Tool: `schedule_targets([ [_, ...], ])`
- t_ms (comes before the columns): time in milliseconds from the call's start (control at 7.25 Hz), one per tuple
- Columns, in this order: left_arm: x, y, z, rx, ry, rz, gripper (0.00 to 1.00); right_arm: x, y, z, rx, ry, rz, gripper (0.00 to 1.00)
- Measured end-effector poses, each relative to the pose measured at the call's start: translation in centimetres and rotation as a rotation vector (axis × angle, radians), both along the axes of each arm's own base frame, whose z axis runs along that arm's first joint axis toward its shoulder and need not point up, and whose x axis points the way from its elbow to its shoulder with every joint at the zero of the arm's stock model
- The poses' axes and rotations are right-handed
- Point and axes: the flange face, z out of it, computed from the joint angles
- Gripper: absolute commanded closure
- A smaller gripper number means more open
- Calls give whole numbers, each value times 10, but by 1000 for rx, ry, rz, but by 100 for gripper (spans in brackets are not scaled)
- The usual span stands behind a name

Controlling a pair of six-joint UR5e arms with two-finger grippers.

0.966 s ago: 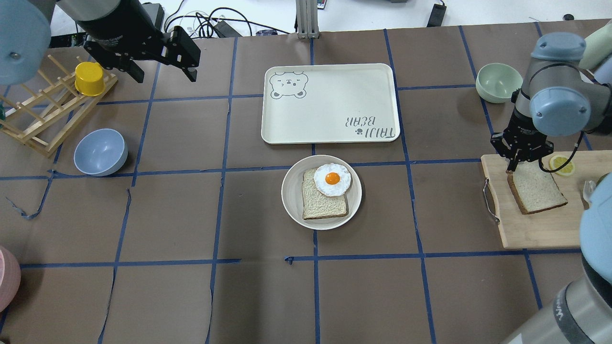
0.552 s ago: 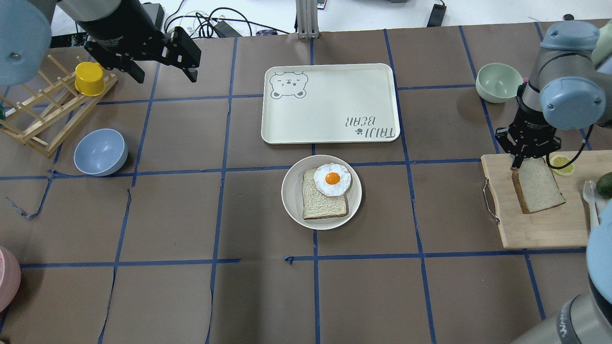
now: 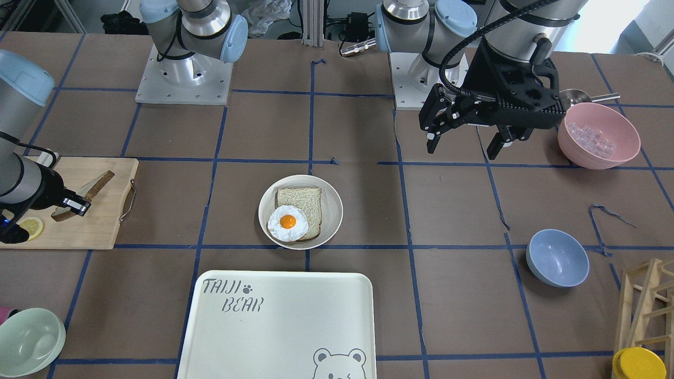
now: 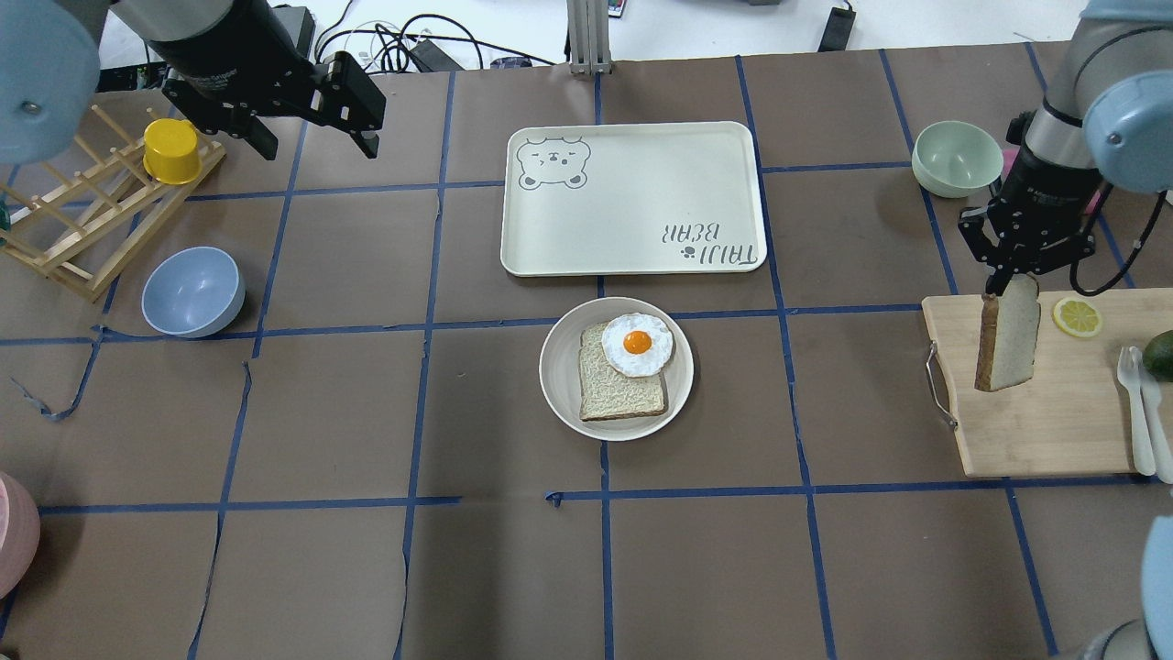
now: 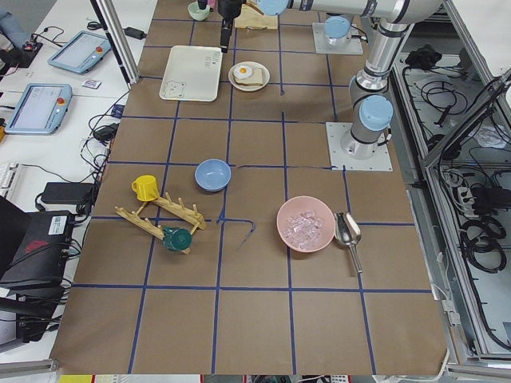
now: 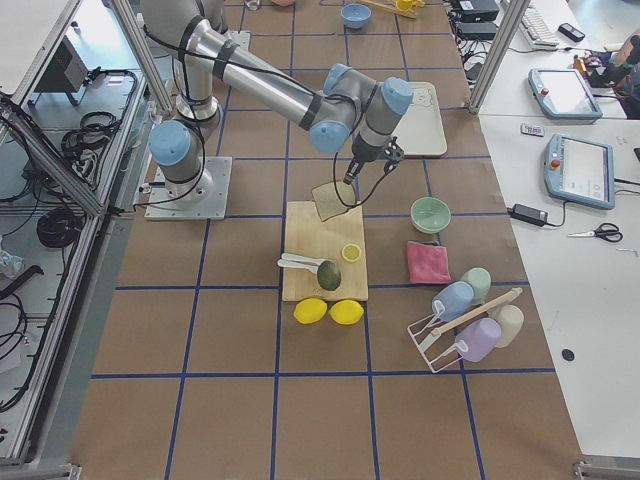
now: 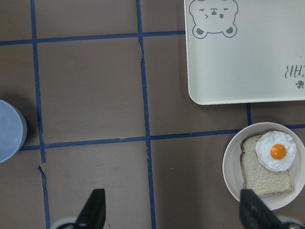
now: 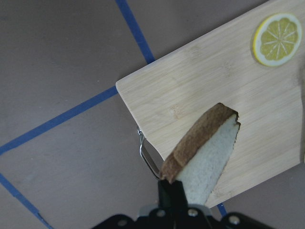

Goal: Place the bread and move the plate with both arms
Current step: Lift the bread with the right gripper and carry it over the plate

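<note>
Right hand [image 4: 994,291] pinching the bread [image 4: 1010,335] by its top corner, the slice hanging on edge over the wooden cutting board [image 4: 1035,431]: pale crumb, thick dark crust. Left hand [image 4: 314,145] hovers with fingers spread wide, over the far-left corner. Dead centre sits the plate [image 4: 559,376], round, cream, raised rim, carrying a tan slice [image 4: 619,390] topped with a fried egg [image 4: 637,346]. Just beyond it is the rectangular cream tray [image 4: 632,197], a bear face printed on it, lettering reads "TAIJI BEAR". Tabletop [image 4: 367,412] is smooth brown, untorn, gridded with blue tape [image 4: 417,412]; black cables [image 4: 385,41] trail past its far edge.
</note>
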Motion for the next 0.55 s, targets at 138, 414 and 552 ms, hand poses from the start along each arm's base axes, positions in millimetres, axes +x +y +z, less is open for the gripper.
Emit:
schedule_targets([
  [138,0,0,0,-1,0,0,0,10,-5,24,5,-10,-4,100],
  [414,0,1,2,-4,2,-1,0,46,-14,50,-11,-5,-36,100],
  [552,0,2,2,-4,2,0,0,74,-18,58,-29,-2,-66,100],
])
